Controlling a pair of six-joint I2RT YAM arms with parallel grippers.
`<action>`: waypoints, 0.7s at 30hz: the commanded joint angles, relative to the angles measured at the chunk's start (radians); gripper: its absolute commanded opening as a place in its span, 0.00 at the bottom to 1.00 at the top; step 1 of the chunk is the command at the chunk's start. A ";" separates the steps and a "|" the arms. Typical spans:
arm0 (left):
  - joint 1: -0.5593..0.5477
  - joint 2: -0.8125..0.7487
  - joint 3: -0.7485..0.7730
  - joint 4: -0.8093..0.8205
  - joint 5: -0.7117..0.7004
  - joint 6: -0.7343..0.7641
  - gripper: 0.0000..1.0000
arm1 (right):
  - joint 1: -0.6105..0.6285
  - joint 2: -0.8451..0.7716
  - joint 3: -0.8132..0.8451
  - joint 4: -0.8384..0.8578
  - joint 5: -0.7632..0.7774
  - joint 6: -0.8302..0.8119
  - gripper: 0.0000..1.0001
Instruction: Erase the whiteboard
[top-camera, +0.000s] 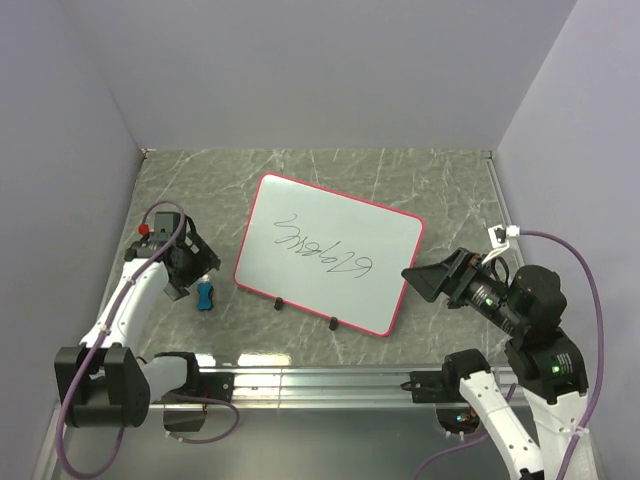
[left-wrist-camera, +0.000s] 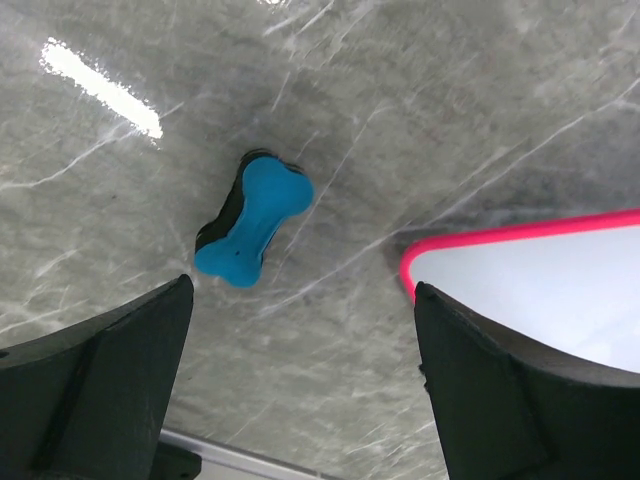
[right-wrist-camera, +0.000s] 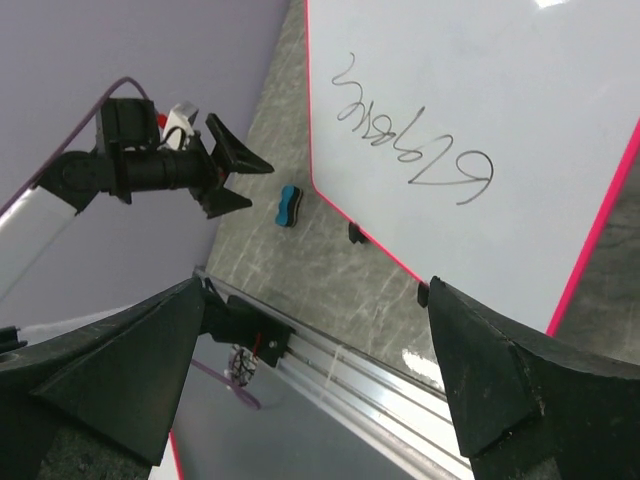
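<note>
While left arm (top-camera: 130, 300) hangs over eraser (top-camera: 206, 294), jaws wide.

Grey marbled table (top-camera: 400, 180), scribbled whiteboard (top-camera: 330, 250) lying flat, blue eraser (top-camera: 205, 294) beside it

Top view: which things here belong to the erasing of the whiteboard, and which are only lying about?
For the job:
whiteboard
dark scribble on it
blue eraser, on the table left of the board

Not for the job:
marble table
metal rail at the near edge
purple cable
</note>
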 joint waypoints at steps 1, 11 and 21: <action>0.000 0.042 0.016 0.036 -0.005 -0.029 0.95 | -0.004 -0.024 0.023 -0.055 0.003 -0.029 1.00; -0.001 0.168 -0.018 0.033 -0.041 -0.127 0.92 | -0.004 -0.030 0.029 -0.084 0.010 -0.038 1.00; -0.001 0.286 -0.111 0.151 -0.033 -0.152 0.89 | -0.005 0.005 0.021 -0.087 0.013 -0.063 1.00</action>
